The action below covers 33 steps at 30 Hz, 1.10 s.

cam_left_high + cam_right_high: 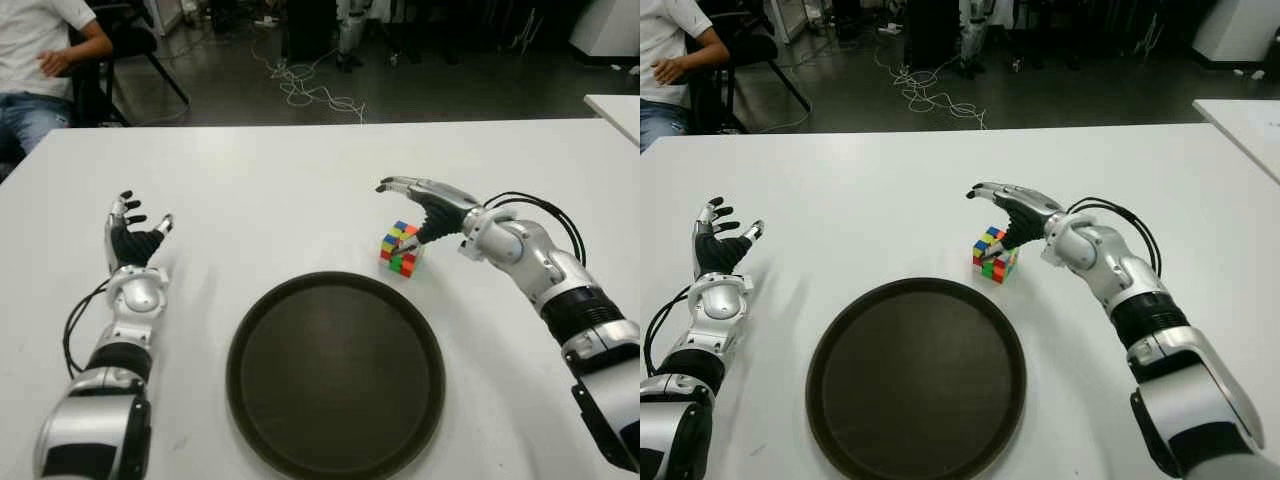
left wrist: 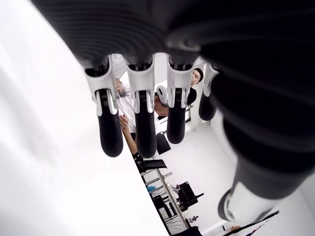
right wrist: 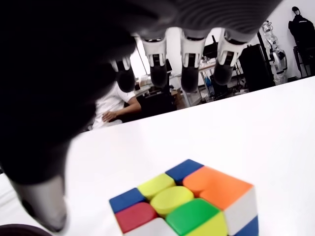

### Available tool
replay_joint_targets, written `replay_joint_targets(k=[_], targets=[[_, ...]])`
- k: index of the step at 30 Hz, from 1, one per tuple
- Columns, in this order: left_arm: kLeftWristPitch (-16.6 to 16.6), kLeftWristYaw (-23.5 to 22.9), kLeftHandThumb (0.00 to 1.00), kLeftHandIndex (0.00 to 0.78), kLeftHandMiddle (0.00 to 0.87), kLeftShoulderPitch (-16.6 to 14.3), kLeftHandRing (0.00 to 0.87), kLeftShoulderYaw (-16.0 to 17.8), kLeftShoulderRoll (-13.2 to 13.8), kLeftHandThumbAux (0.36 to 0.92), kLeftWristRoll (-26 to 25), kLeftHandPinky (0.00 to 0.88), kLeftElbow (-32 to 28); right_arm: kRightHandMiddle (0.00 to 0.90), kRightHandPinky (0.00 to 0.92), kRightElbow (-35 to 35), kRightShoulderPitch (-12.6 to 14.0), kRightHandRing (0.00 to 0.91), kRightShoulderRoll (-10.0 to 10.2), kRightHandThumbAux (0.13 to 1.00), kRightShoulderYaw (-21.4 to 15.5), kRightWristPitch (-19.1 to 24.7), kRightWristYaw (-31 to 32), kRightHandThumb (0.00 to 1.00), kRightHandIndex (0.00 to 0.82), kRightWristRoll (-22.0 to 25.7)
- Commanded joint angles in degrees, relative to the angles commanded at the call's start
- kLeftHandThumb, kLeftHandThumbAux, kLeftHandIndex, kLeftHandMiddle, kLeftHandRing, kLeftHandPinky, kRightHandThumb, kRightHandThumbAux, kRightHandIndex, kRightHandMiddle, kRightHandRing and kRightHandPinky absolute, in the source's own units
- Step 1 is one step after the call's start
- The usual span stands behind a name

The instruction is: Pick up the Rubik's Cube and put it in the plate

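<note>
Couldn't really make out any contact between thumb and Rubik's Cube (image 1: 401,248); thumb tip plainly visible in front of it. Multicoloured scrambled cube, sat on the white counter (image 1: 300,190) just beyond the dark plate (image 1: 335,376) rim. Right hand (image 1: 425,208) hovered right over it, fingers spread, gripping nothing. Left hand (image 1: 132,238) off left of plate, relaxed, empty.

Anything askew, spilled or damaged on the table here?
Nothing stands out. The Rubik's Cube sits intact on the white table beyond the empty plate, right hand open over it, left hand open.
</note>
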Motion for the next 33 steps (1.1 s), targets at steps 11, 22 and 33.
replay_joint_targets(k=[11, 22, 33], targets=[[0.03, 0.04, 0.093, 0.133, 0.221, -0.02, 0.268, 0.18, -0.14, 0.807, -0.23, 0.356, -0.16, 0.063, 0.056, 2.70, -1.47, 0.073, -0.28, 0.668, 1.82, 0.62, 3.05, 0.000, 0.042, -0.72], [-0.28, -0.15, 0.093, 0.161, 0.253, 0.17, 0.308, 0.17, -0.14, 0.778, -0.23, 0.389, -0.46, 0.076, 0.018, 1.39, -1.47, 0.067, -0.82, 0.644, 3.00, 3.07, 6.29, 0.000, 0.041, -1.48], [1.08, 0.17, 0.035, 0.140, 0.292, 0.16, 0.393, -0.54, 0.11, 0.775, 0.63, 0.496, -0.81, 0.089, 0.014, 2.31, -1.30, 0.076, -0.78, 0.623, 3.54, 2.73, 5.35, 0.000, 0.061, -2.30]])
